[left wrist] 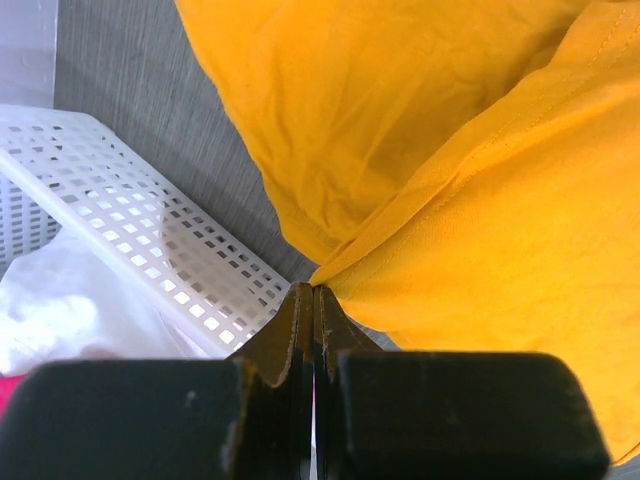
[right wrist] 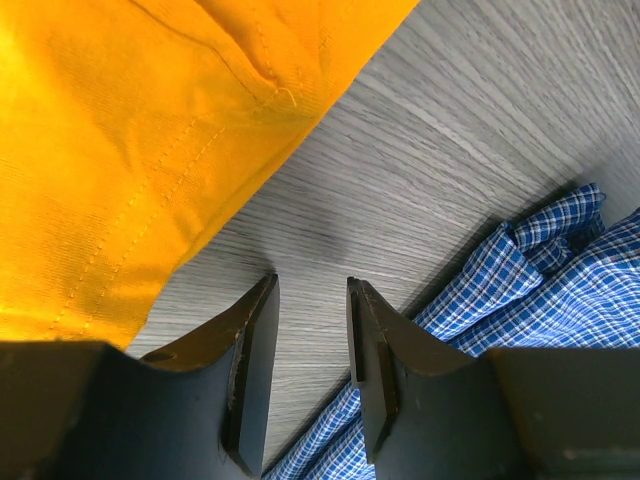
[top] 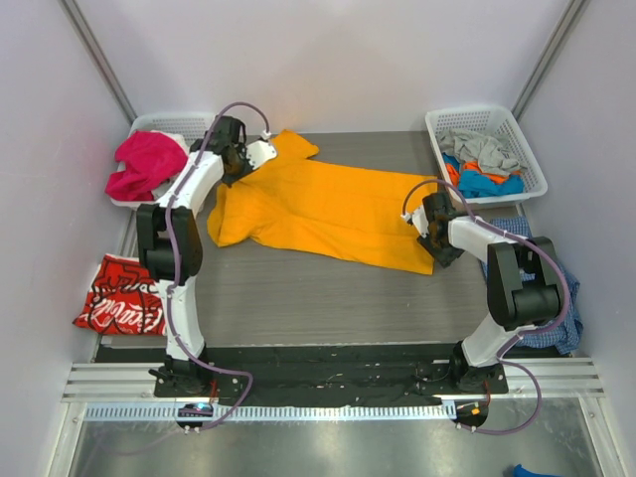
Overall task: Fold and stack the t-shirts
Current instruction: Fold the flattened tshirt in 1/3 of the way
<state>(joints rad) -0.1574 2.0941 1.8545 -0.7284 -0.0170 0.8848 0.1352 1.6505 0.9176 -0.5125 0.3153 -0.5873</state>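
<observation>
Mostly flat, creased orange-yellow t-shirt (top: 328, 204), its edge between tight left fingers (left wrist: 285, 345); right fingers (right wrist: 255, 350) narrowly apart, empty.

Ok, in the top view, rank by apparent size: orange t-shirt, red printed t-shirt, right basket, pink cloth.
Largest: orange t-shirt
right basket
then red printed t-shirt and pink cloth, too alike to rank

Robot-lab test booth — white panel walls (top: 338, 60), aluminium rail (top: 566, 378).

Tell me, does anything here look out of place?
Yes. A red printed shirt hangs over the left edge of the table, and a blue checked cloth lies crumpled at its right edge. Only the red shirt looks folded.
</observation>
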